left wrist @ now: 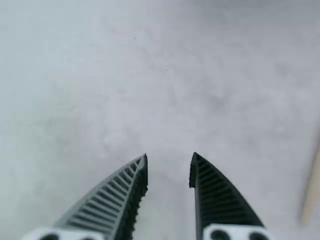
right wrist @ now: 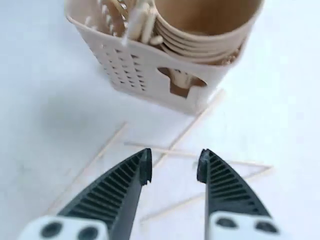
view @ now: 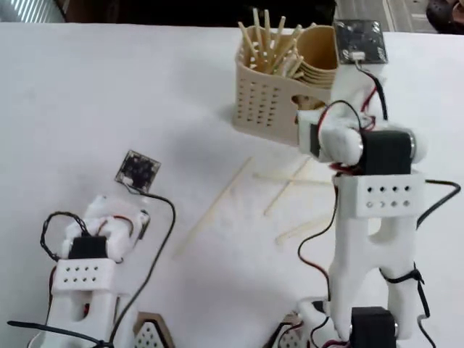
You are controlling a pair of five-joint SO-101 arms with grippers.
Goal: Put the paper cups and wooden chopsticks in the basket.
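Left end effector (left wrist: pixel 169 157): jaws parted by a narrow gap, nothing between them, pointing down at bare table (left wrist: pixel 150 75).
Beside the left end effector: the end of 1 chopstick (left wrist: pixel 312 185) lies on the table, apart from the fingers.
Left arm (view: pixel 83 272): folded low at the near-left part of the table, well apart from the basket (view: pixel 268 101).
Right end effector (right wrist: pixel 174 152): jaws parted by a narrow gap, holding nothing, over the table just in front of the basket.
Under the right end effector: 4 loose chopsticks (right wrist: pixel 165 150) lie flat on the table; 2 of them cross close to the fingertips. I cannot tell whether the tips touch them.
Right arm (view: pixel 377 196): stretched forward, its wrist close to the basket's near corner.
Loose chopsticks, seen from above: 1 long one (view: pixel 214 206) lies slanted to the left of the other 3, all between the basket and the arm bases.
Basket: upright at the far side of the table, its walls perforated.
Paper cups (view: pixel 319 54): a nested stack stands inside the basket at its right end.
Bundle of chopsticks (view: pixel 264 40): stands on end in the basket's left part, fanning out above the rim.
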